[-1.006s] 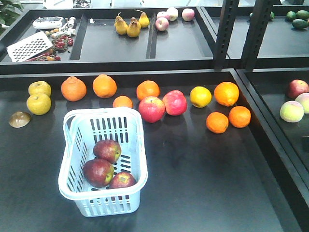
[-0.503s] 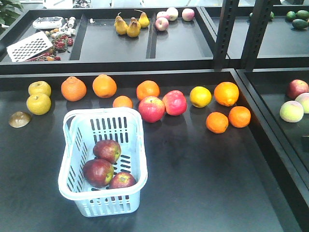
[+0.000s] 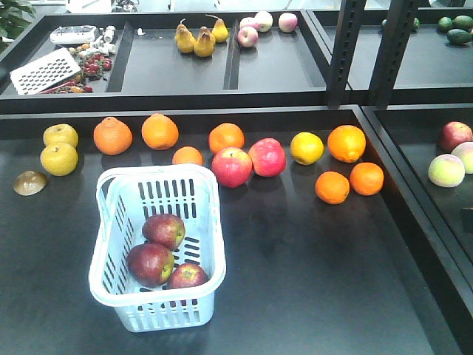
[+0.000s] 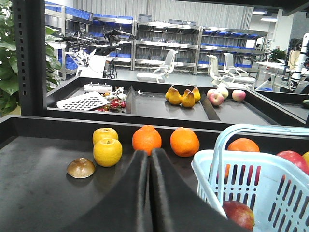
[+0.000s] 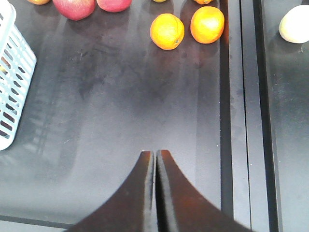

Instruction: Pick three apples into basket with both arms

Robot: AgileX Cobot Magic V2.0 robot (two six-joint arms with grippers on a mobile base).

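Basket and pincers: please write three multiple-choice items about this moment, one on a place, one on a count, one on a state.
1. Where are the three dark red apples?
A. inside the basket
B. on the upper shelf
C. beside the pears

2. How many pears lie on the upper shelf?
A. one
B. three
C. six

3. How are the left pincer and right pincer?
A. both wide open
B. both shut, holding nothing
C. each gripping an orange

Answers: 1 A, all three lie on its slotted bottom. 2 B, three yellow pears are grouped together. 3 B, in both wrist views the fingers meet with nothing between them.

Dark surface [image 3: 310, 274] carrying the basket [image 3: 214, 244], oranges [image 3: 160, 132], pink-red apples [image 3: 232, 167] and yellow fruit [image 3: 59, 159]; basket right of the left tool [image 4: 148, 157].
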